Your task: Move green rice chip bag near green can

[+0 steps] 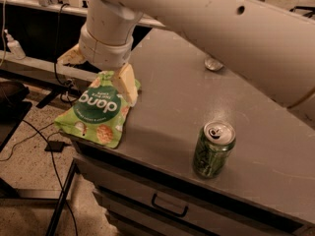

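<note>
The green rice chip bag (101,109) lies flat at the left edge of the grey table (172,97), with its lower end hanging over the corner. The green can (213,149) stands upright near the table's front edge, well to the right of the bag. My gripper (98,80) hangs from the big white arm just above the bag's far end. It is open: one tan finger (127,85) is above the bag's upper right side, and the other finger (70,57) is out past the bag's left side.
A pale silver can (213,64) lies on the far part of the table, mostly hidden behind my arm. A drawer with a handle (170,205) is under the table front. Cables and a stand leg are on the floor at left.
</note>
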Motion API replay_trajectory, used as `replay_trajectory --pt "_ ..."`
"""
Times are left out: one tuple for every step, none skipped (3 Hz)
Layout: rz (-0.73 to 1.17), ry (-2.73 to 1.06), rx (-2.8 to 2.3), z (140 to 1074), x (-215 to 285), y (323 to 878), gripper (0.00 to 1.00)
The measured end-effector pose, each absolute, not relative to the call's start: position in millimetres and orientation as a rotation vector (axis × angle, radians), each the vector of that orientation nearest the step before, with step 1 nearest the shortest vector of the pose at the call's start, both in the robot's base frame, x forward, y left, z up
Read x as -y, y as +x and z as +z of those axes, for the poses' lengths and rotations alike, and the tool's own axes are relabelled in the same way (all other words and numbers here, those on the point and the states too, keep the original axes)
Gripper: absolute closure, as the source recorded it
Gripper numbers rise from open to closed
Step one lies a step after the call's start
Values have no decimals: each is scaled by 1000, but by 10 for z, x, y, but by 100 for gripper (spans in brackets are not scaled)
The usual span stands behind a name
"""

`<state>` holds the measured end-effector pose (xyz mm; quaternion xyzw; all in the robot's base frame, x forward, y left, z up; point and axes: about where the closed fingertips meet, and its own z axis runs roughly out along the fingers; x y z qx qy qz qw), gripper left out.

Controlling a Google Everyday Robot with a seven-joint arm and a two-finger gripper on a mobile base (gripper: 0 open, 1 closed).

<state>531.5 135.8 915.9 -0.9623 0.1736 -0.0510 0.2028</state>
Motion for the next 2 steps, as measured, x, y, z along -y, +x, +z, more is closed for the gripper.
replay_trajectory --pt "-171 -2726 -465 8971 -1290 5434 0" --pt "-192 -2774 -416 8807 -1267 5510 0"
